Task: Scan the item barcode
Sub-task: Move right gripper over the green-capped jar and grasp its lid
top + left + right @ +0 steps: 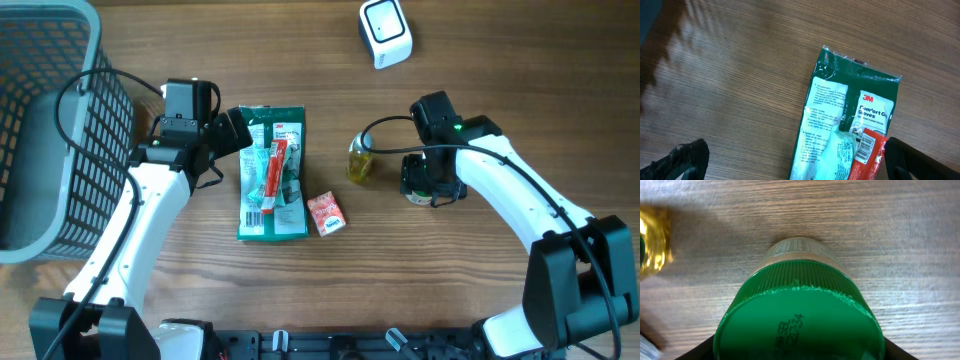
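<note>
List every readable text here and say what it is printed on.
"3M": on the glove packet.
"Comfort G... Gloves": same packet, second word partly unclear.
Fine print on its white panel: too small to read.
Barcode digits on the red packet: too small.
Stamped code on the green lid: only partly readable.

Grey plastic mesh basket (45, 120) at far left. White boxy scanner (385, 33) at top edge. Flat green glove packet (285, 130) mid-table, slim red packet (274, 170) lying on it; small red sachet (326, 213) just beside its lower right corner. Small yellow bottle (359, 160) near green-lidded jar (422, 197); right gripper (432, 180) over jar. Left gripper (238, 132) at green packet's upper left corner.
</note>
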### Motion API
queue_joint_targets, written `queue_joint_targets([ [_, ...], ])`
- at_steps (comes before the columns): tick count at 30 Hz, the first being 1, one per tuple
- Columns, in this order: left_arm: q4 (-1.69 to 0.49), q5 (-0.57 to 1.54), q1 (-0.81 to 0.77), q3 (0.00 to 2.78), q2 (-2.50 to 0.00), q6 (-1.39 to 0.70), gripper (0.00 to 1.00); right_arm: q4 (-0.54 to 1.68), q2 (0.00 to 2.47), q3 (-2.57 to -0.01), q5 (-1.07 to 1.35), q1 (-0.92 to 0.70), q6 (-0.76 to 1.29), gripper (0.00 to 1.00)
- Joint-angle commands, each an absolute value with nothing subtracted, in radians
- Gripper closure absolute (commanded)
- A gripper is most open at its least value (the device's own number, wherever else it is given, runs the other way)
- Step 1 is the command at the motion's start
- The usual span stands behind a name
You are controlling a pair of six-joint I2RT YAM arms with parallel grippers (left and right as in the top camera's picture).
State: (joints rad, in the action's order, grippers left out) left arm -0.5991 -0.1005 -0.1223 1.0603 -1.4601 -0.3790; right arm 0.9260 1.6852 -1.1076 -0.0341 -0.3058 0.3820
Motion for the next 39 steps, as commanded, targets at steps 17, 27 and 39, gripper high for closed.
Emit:
queue_joint_targets([
  [17,-0.598,-0.106,-0.12,1.071,-1.453,-0.371,0.0,0.842,1.705,-1.101,-0.044,-0.304,0.4,0.0],
  [27,-0.598,-0.106,-0.12,1.071,-1.453,-0.371,0.0,0.83,1.784,-1.101,-0.058,-0.304,0.4,0.17],
  [39,-0.598,-0.106,-0.12,1.071,-1.453,-0.371,0.0,0.83,1.786,-1.096,-0.059,-0.304,0.4,0.19],
])
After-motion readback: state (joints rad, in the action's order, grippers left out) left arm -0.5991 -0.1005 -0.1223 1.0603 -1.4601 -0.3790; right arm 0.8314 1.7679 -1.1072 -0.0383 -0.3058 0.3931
